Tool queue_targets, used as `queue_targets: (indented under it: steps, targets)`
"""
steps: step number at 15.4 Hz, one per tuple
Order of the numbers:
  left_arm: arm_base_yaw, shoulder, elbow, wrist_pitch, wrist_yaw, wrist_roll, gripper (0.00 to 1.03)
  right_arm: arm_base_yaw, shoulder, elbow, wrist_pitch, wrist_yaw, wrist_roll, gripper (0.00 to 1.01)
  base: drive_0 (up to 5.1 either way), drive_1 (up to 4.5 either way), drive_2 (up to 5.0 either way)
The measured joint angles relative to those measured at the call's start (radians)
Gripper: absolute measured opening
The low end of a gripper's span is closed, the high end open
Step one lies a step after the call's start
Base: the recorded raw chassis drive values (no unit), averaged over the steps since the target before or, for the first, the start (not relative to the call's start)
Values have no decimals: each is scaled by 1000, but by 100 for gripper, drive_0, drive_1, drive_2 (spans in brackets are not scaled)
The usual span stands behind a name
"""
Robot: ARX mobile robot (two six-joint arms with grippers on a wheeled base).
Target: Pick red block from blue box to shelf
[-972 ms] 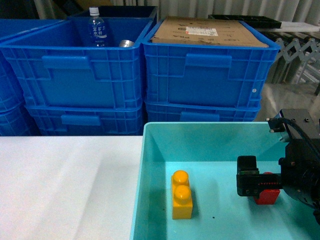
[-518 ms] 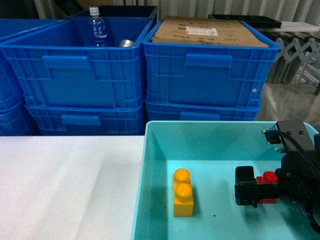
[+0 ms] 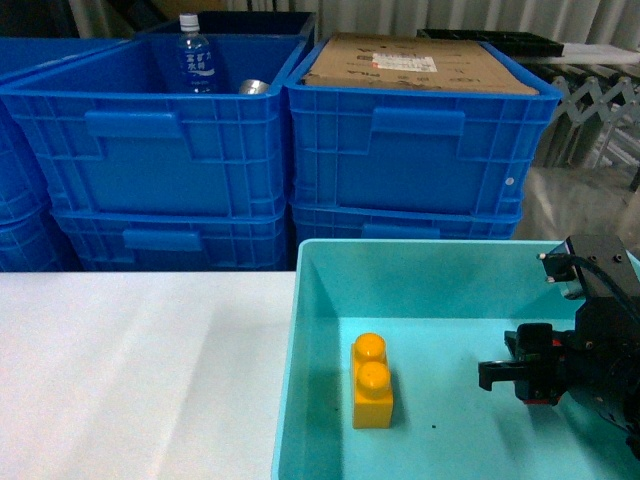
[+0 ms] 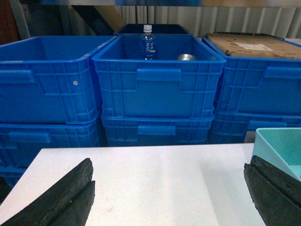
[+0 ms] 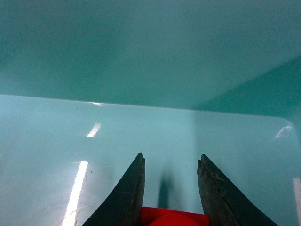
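The red block (image 5: pixel 174 218) sits pinched between the two dark fingers of my right gripper (image 5: pixel 171 157), just above the floor of the blue box (image 5: pixel 141 47). From the head camera, my right gripper (image 3: pixel 492 374) reaches in from the right side of the blue box (image 3: pixel 400 247), and only a sliver of the red block (image 3: pixel 541 400) shows under it. Over the white table, left of the box corner (image 4: pixel 277 141), my left gripper (image 4: pixel 169 165) hangs wide open and holds nothing. The shelf is out of view.
An orange-yellow two-stud brick (image 3: pixel 372 382) lies in the box left of my right gripper. Stacked dark blue crates (image 3: pixel 180 150) stand behind the white table (image 3: pixel 130 370), one holding a water bottle (image 3: pixel 193 60), one a cardboard sheet (image 3: pixel 410 65). A grey metal lattice frame (image 3: pixel 590 115) is at back right.
My right gripper has closed on the red block about where it lay; the block is now mostly hidden behind it. The blue box has shifted slightly.
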Motion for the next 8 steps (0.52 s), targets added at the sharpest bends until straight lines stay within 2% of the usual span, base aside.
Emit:
queue_targets:
  steps: [3,5,7,8]
  targets:
    - [0,0,0,0,0,0,98,-1,-55,-35,-31,-20,0,28,0,0,0]
    - [0,0,0,0,0,0,98,0,-198,-54,-107,-52,-8,28,0,0,0]
    - [0,0,0,0,0,0,98,-24,-465,-54,-209,-157,-19,28,0,0,0]
    - [0,0,0,0,0,0,98,-58,-575,-53,-247,-196,-18,28,0,0,0]
